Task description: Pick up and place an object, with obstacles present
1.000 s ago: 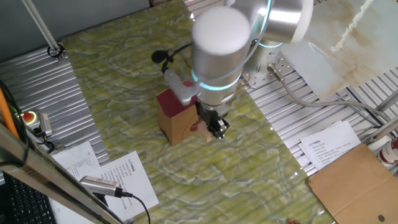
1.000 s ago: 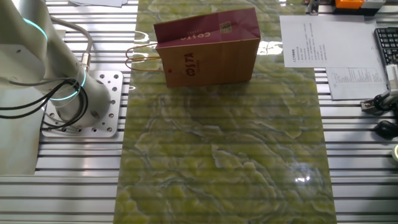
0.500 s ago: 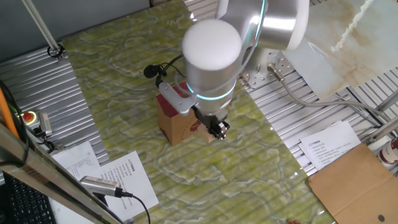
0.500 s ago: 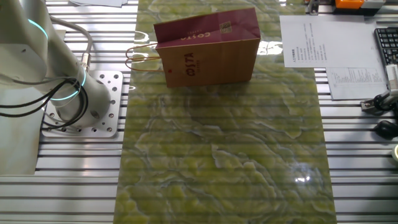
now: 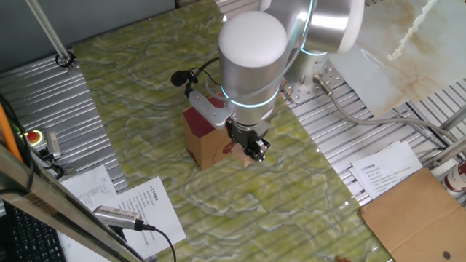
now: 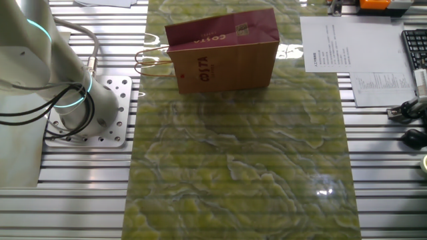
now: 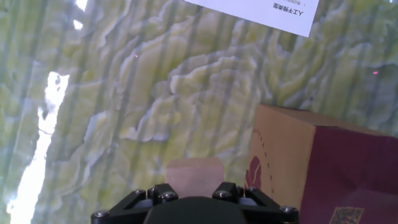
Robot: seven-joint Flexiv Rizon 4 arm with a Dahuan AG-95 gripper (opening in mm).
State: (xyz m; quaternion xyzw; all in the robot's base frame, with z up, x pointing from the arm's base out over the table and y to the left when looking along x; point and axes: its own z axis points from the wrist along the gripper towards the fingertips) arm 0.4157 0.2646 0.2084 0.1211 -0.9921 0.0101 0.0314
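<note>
The object, a small pale tan cube (image 7: 194, 171), sits between my gripper's (image 7: 194, 191) black fingers in the hand view, and the gripper is shut on it. In one fixed view the gripper (image 5: 253, 150) is well above the green marbled mat, close beside the right side of the obstacle, an upright brown COSTA carton (image 5: 206, 142) with a dark red top. The carton fills the lower right of the hand view (image 7: 323, 171). The other fixed view shows the carton (image 6: 223, 50) at the mat's far end, with the gripper out of frame.
Printed sheets (image 5: 135, 204) and a handheld device (image 5: 116, 215) lie off the mat's near-left corner. A flat brown cardboard sheet (image 5: 419, 215) and a paper (image 5: 382, 169) lie to the right. The arm's base plate (image 6: 100, 110) stands left of the mat. A paper (image 7: 261, 9) shows in the hand view.
The arm's wrist swung a little left and then back right. The gripper stays beside the carton, still shut on the cube. The carton has not moved.
</note>
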